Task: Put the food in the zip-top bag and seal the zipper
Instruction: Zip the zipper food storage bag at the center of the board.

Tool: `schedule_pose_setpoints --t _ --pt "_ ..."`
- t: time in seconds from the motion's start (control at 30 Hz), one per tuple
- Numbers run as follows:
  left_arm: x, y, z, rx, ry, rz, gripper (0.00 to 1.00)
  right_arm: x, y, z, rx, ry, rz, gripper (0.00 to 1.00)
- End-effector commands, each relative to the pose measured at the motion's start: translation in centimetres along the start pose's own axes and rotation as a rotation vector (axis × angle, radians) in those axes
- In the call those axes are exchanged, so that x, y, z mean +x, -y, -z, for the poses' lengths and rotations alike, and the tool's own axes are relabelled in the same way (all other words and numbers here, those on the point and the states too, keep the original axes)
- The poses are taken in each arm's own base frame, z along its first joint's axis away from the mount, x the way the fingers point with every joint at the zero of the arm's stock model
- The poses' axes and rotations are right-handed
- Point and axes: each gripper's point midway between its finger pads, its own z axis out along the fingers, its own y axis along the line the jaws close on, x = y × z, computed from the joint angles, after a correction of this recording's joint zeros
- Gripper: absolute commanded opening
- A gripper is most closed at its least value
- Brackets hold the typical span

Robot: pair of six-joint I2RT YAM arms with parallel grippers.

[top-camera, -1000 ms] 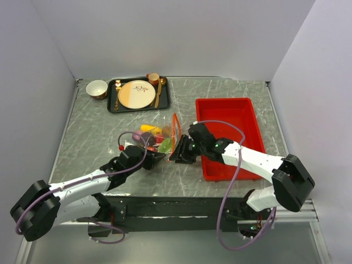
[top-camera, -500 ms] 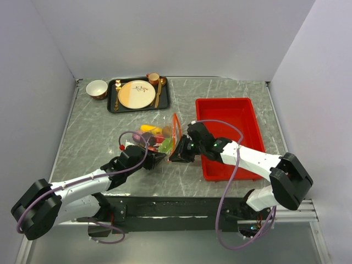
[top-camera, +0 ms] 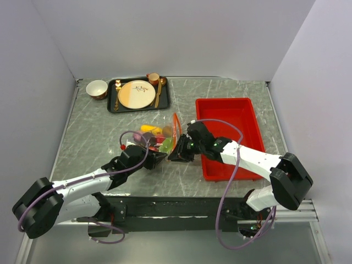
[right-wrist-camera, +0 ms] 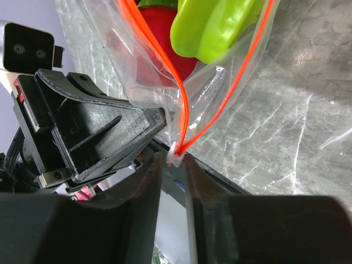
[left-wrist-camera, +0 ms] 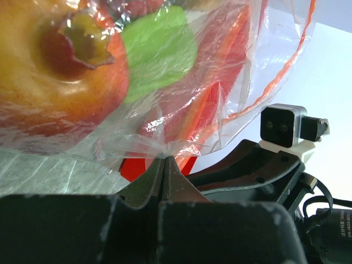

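The clear zip-top bag lies mid-table with the food inside. In the left wrist view a brownish-orange fruit and a green piece press against the plastic. My left gripper is shut on the bag's near corner. The orange-red zipper stands open, its two strips meeting at the pale end. My right gripper straddles that pale end with a narrow gap, the end against one finger. A red piece and a green piece show in the bag.
A red rectangular tray lies right of the bag, under my right arm. A black tray with a cream plate, cup and gold spoon is at the back left, a bowl beside it.
My right gripper has hardly moved, still at the zipper's pale end. The left gripper and the bag have hardly moved.
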Motion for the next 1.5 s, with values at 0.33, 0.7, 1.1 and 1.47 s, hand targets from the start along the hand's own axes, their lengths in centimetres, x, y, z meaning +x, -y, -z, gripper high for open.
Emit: schedule_pose_setpoints --t 0.33,0.7,1.1,1.47 --pt "1.0 2.5 0.2 0.083 -0.049 0.020 0.01 -0.7 -1.7 0.1 -0.042 0.022 0.023 0.36" --pt "1.2 2.4 0.1 0.082 -0.063 0.026 0.01 -0.8 -1.4 0.0 -0.035 0.028 0.018 0.23" --pt "1.1 2.1 0.3 0.079 -0.061 0.026 0.01 -1.1 -0.6 0.4 -0.025 0.049 -0.019 0.14" --pt "1.1 1.7 1.1 0.084 -0.070 0.033 0.24 -2.3 -0.4 1.4 -0.058 0.124 -0.087 0.11"
